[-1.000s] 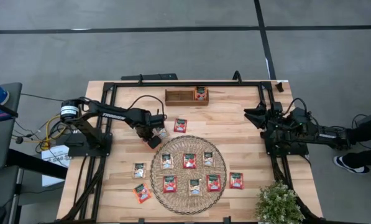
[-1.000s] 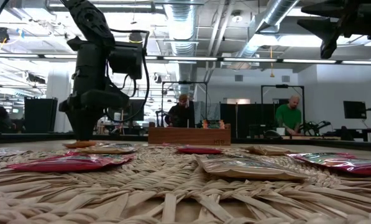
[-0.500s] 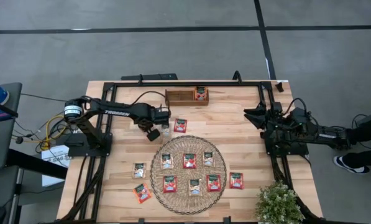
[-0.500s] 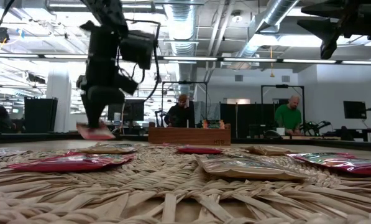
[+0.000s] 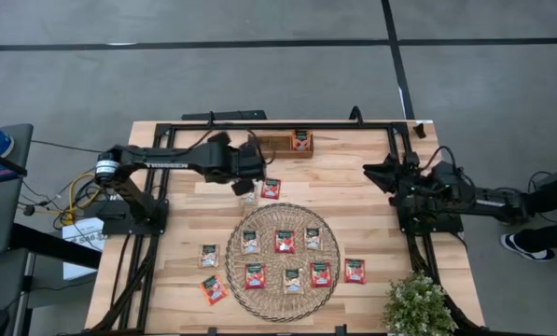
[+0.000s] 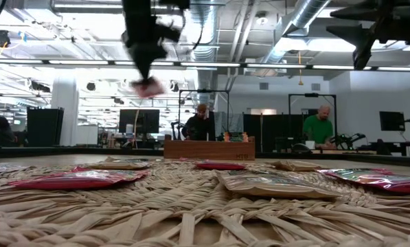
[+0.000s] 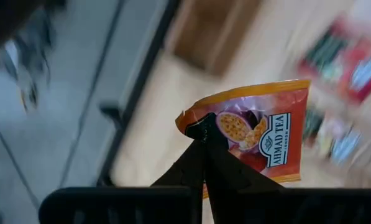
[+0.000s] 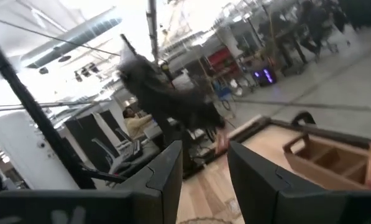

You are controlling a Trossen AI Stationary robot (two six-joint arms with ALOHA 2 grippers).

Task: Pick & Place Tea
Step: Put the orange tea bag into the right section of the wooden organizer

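High view first: on the left, the left arm reaches over the wooden tabletop (image 5: 353, 224) toward the far side, its left tool (image 5: 244, 183) just short of the brown wooden tray (image 5: 271, 143). That tool is clenched on a red-orange tea sachet (image 7: 256, 135), pinching one corner so the packet hangs clear of the tabletop; the low view shows it lifted high in the air (image 6: 148, 86). Just beside the tool lies another red sachet (image 5: 271, 189) on the bare wood. Nearer, two sachets (image 5: 209, 255) rest left of the round woven mat (image 5: 283, 289), one cream and one orange. On the mat itself lie six sachets (image 5: 285, 241), spread apart in two rows. One sachet (image 5: 300, 140) sits in the right end of the tray. Right of the mat lies one more red sachet (image 5: 355, 271). At the far right the right arm waits over the tabletop's edge, its right tool (image 8: 204, 168) released and holding nothing.
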